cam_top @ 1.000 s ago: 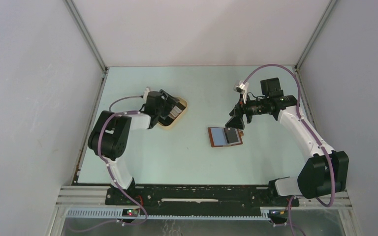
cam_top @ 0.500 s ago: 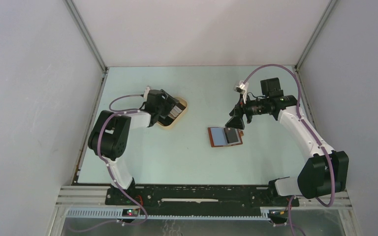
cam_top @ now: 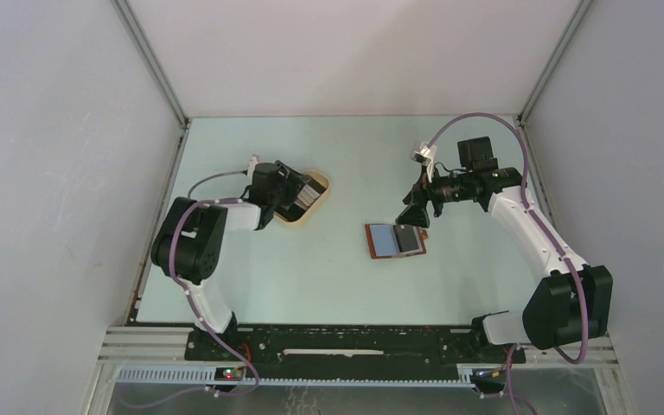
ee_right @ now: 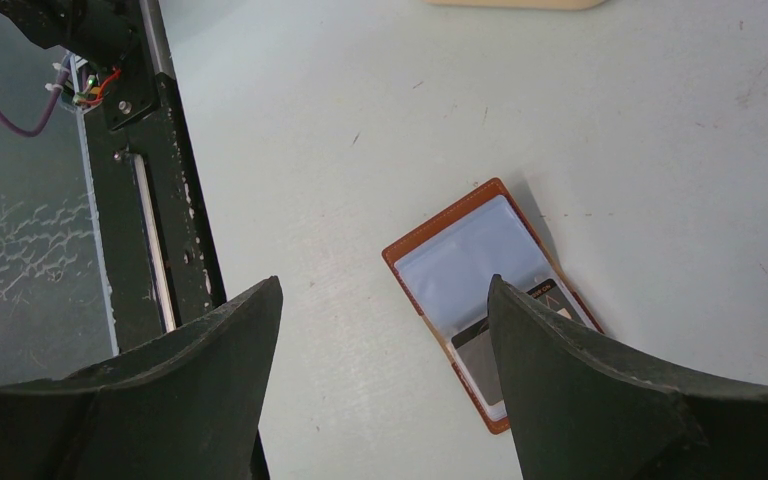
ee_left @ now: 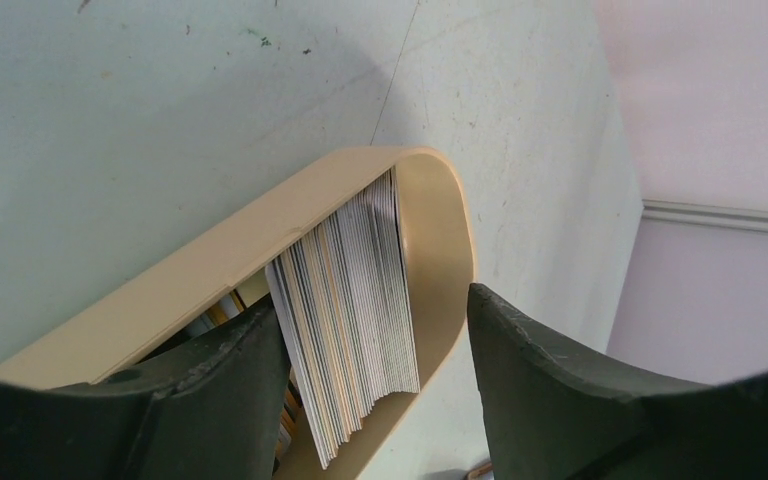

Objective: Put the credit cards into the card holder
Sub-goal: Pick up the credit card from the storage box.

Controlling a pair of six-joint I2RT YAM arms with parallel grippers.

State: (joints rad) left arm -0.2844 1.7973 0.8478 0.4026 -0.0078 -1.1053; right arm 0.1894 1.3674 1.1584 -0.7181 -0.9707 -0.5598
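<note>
Overhead, the left gripper (cam_top: pixel 303 194) is seen over the tan tray (cam_top: pixel 301 221), and the right gripper (cam_top: pixel 413 211) just beyond the opened card holder (cam_top: pixel 395 239). At the left wrist alone, the credit cards (ee_left: pixel 345 310) are shown stacked on edge in the tray, straddled by parted jaws, not yet gripped. At the right wrist, wide, empty jaws are seen above the card holder.

A robotics lab cell — plain pale wall panels (cam_top: pixel 52 173) on aluminium posts (cam_top: pixel 153 60) box in a mint-green bench (cam_top: pixel 328 285), and two cabled robot arms (cam_top: pixel 197 246) sit bolted to a black rail (cam_top: pixel 354 340).
</note>
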